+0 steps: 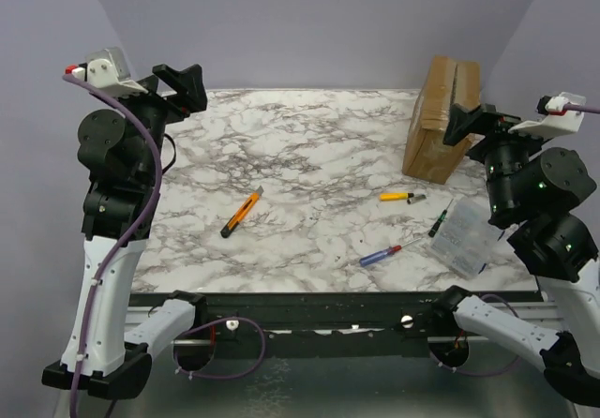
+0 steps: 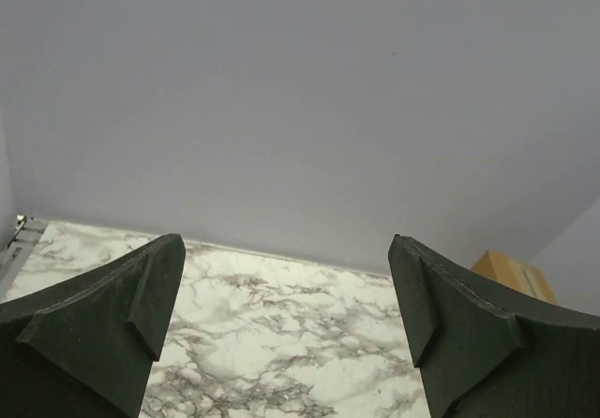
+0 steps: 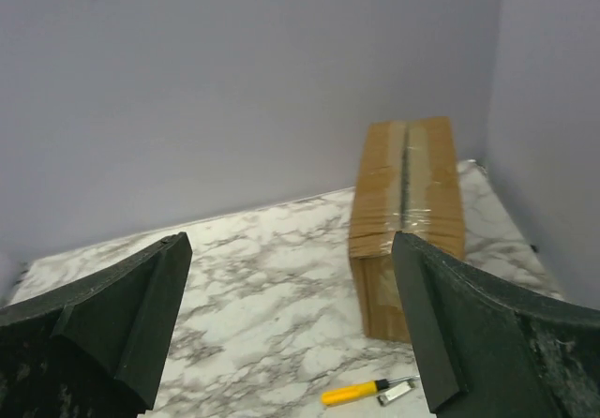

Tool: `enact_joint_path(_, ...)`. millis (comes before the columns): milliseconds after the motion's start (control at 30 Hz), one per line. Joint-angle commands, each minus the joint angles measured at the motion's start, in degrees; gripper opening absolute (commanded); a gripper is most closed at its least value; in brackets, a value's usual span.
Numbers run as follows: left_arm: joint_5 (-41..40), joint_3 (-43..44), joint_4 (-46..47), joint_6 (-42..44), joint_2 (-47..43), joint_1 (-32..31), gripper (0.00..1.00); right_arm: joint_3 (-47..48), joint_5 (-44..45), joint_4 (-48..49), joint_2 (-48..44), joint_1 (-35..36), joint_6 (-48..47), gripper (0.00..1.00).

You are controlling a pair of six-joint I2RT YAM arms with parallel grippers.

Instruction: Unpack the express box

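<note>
one express box (image 1: 441,118), at the far right. one marble-patterned table (image 1: 309,156). two arms: the left arm (image 1: 112,202) and the right arm (image 1: 548,212). two grippers, the left gripper (image 2: 286,268) and the right gripper (image 3: 291,259), each with two dark fingers, so four fingers in all. one orange utility knife (image 1: 242,212), left of centre. three slim screwdriver-like tools on the right half: one yellow-handled tool (image 1: 397,196), one blue-and-red-handled tool (image 1: 382,254), one dark tool with green (image 1: 439,223). one clear plastic case (image 1: 466,238), near right. one small silvery piece (image 1: 417,198) just beside the yellow-handled tool, too small to identify.
</note>
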Motion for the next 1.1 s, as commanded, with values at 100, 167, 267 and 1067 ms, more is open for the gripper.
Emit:
enact_joint_path(100,2.5,-4.2,0.6,-1.9,-0.1,0.1,0.99,2.4,15.0,-5.9,9.1,0.2,-8.2,1.0)
enact_joint_path(167,3.7,-5.7,1.3,-1.2,-0.8,0.1,0.99,0.9,15.3,-5.9,11.7,0.2,-9.4,1.0)
enact_joint_path(267,8.8,-8.9,3.4,0.7,-2.3,0.1,0.99,-0.3,16.8,-5.6,16.4,0.2,-10.1,1.0)
enact_joint_path(1067,44.9,-14.2,20.4,-9.0,17.8,-8.5,0.99,21.2,-37.9,-8.4,46.8,-41.6,23.0,1.0)
